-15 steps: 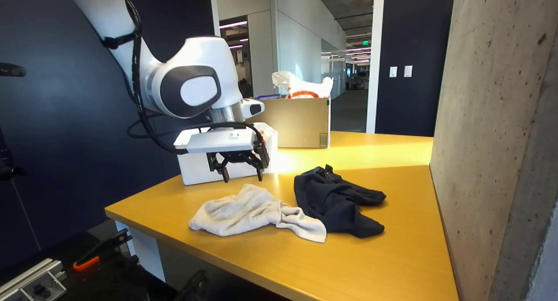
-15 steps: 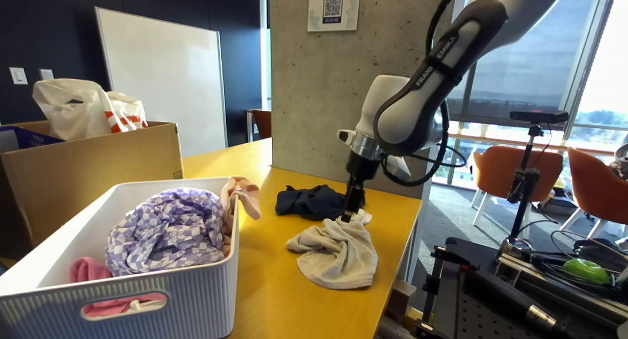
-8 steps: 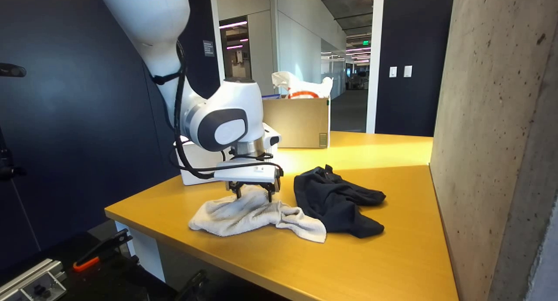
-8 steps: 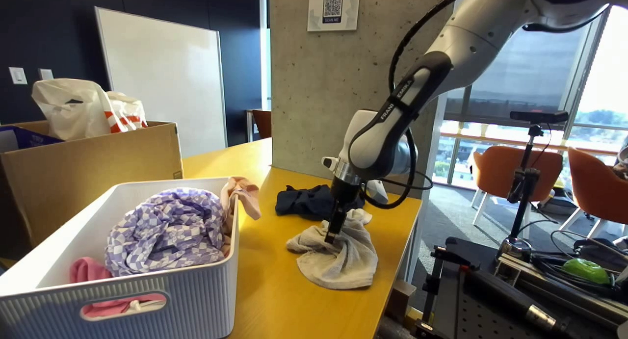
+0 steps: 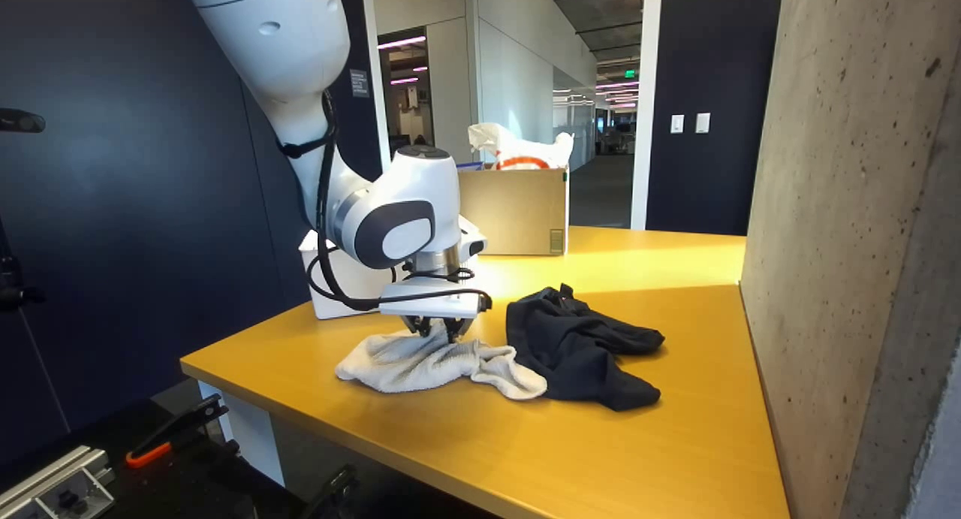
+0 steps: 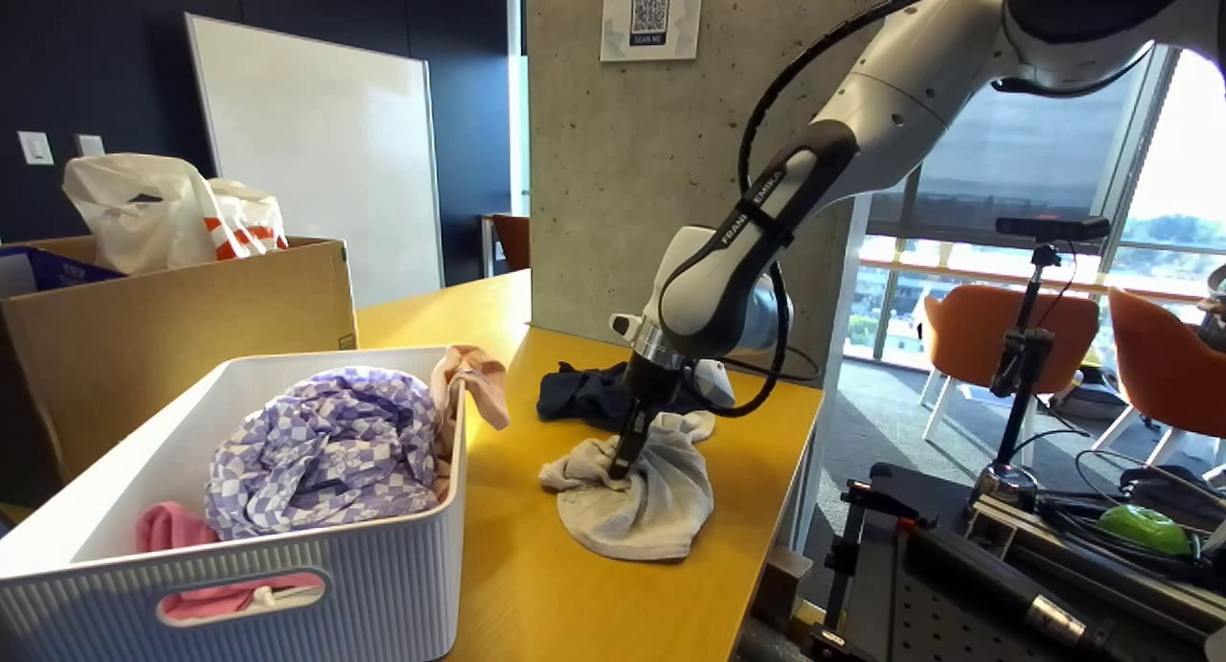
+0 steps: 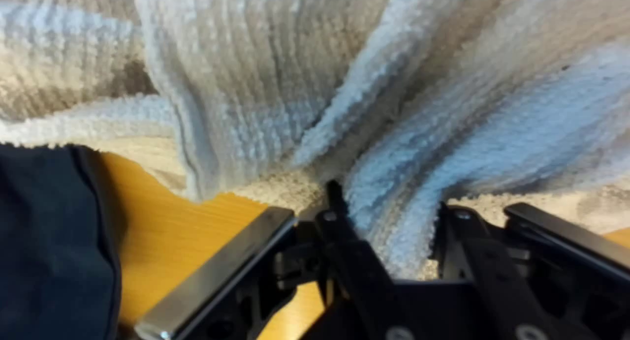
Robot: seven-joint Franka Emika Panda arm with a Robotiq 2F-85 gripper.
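Grasping, by appearance: one gripper [image 7: 389, 202], black, two-fingered, tilted and pointing down in an exterior view; jaws part-way together about a fold of cloth, which meets both fingers; firmness of the hold not to be told from the blurred wrist view; item in the grip: one towel [image 6: 661, 513], off-white, ribbed, crumpled in a heap on the yellow table [image 5: 661, 451].

Progress, as judged: early; done: fingers sunk into the towel, one fold gathered between them; left: any lift, since the bulk of the towel and its visible edges rest on the table; outside the grip, one dark garment [image 5: 578, 346], crumpled, just beside the towel.

Position of the towel against the gripper: beneath and around the fingertips; in the wrist view the greater part spreads beyond the tips, with one thick fold running back between the fingers towards the gripper's base; in an exterior view the fingers enter near the middle of the heap, loose cloth lying to all sides.

Adjacent stock: one white basket [image 6: 393, 585], apart from the towel, containing a purple checked cloth [image 6: 326, 451], a pink cloth [image 6: 177, 528] and a peach cloth [image 6: 474, 384] hung over the rim; one cardboard box [image 6: 192, 346], near the basket, with plastic bags [image 6: 139, 212] showing above its edge.
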